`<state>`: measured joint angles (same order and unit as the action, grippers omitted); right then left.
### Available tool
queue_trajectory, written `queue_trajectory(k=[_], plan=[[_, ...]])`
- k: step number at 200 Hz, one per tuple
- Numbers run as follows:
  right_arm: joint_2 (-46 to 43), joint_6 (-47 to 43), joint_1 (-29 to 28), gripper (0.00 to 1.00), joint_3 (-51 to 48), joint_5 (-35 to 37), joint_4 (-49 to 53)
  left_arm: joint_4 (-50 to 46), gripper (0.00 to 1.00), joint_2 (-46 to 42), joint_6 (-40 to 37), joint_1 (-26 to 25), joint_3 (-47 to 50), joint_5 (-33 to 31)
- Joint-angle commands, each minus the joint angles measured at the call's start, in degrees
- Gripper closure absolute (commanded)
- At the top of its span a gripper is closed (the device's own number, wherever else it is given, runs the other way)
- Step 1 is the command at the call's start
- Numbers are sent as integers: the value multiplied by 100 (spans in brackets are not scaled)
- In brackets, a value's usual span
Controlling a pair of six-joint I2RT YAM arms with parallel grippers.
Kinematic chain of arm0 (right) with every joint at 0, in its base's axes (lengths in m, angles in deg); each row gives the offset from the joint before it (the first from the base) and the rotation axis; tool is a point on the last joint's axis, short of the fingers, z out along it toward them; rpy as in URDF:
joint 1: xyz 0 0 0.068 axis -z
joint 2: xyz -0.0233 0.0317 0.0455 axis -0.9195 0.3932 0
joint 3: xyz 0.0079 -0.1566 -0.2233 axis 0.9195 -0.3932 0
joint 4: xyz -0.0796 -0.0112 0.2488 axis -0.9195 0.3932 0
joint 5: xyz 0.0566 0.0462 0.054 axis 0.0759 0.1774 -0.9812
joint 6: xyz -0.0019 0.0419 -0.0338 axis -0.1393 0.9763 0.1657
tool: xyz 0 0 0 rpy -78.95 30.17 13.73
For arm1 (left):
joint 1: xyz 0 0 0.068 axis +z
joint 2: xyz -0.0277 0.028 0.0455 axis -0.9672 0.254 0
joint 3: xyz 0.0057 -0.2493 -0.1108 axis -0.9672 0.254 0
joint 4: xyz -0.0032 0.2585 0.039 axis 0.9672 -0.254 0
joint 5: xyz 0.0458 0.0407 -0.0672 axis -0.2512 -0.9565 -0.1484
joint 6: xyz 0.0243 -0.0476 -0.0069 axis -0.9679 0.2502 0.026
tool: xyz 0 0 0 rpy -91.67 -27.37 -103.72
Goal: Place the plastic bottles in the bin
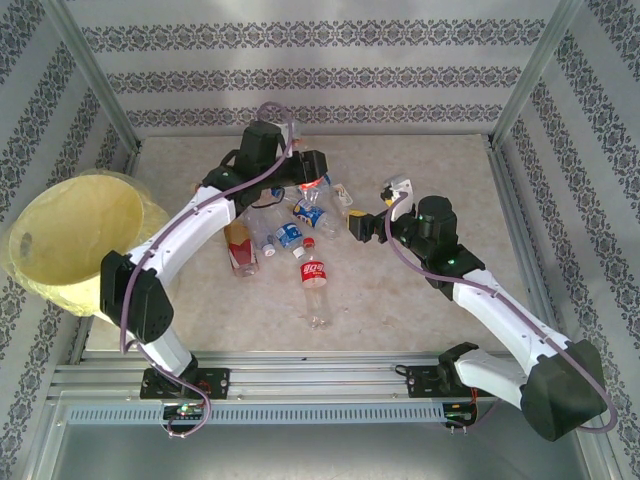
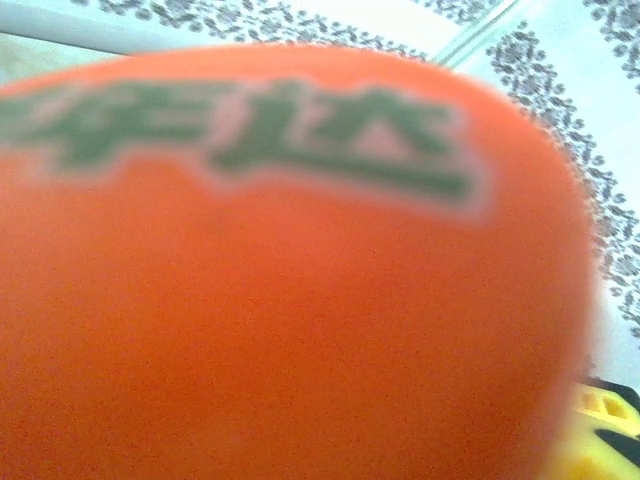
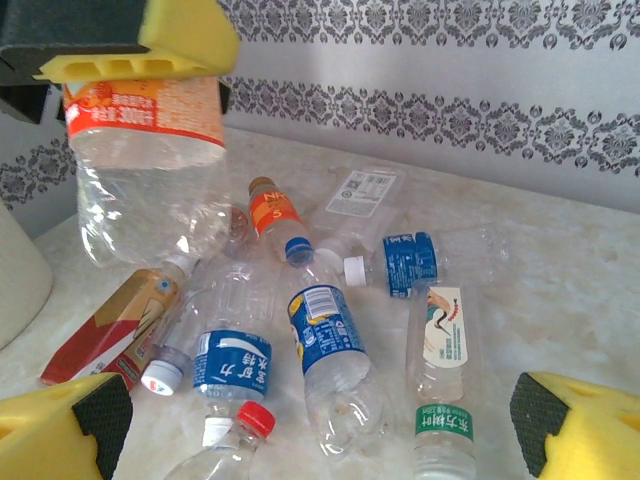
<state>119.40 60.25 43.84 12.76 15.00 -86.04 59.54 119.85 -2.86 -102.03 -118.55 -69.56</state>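
Slippage looms: left gripper (image 1: 312, 178) pinches the orange-labelled bottle (image 3: 140, 150) above the pile (image 3: 320, 330) near the table's (image 1: 420, 300) far edge, right gripper (image 1: 358, 226) gapes empty, and a quick swing to the bin (image 1: 70, 230) at the left edge could shed it.

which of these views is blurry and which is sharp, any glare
Left wrist view: the orange-labelled bottle is too close to the lens, its green lettering badly blurred. Right wrist view: sharp, labels on the loose bottles legible. Top external view: slightly soft, the bin looks somewhat washed out.
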Motion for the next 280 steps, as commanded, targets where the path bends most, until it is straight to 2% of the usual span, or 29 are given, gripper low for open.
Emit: queue_trajectory(k=[1,61,106,161,193,206,237,280], plan=[[9,34,22,2,-31,158,-448,-419,47,-440,-303,175,33,-358],[231,65,22,2,117,288,-517,-1230,47,-1102,-638,512,14,-952],[430,155,15,2,220,322,-587,-2232,46,-1595,-1107,762,-391,-1557],[710,309,6,2,346,272,-814,-3237,46,-2175,-1563,1131,-841,-2603],[813,371,-2,2,453,183,-798,-3533,46,-2558,-1767,1287,-839,-3552],[839,365,-11,2,462,180,-815,-3770,46,-2622,-1721,1498,-929,-3853],[966,405,-13,2,517,110,-912,-4177,46,-2693,-1619,2268,-1123,-3814],[1120,456,-29,2,650,2,-929,-4502,46,-2760,-1623,2900,-1131,-4333]])
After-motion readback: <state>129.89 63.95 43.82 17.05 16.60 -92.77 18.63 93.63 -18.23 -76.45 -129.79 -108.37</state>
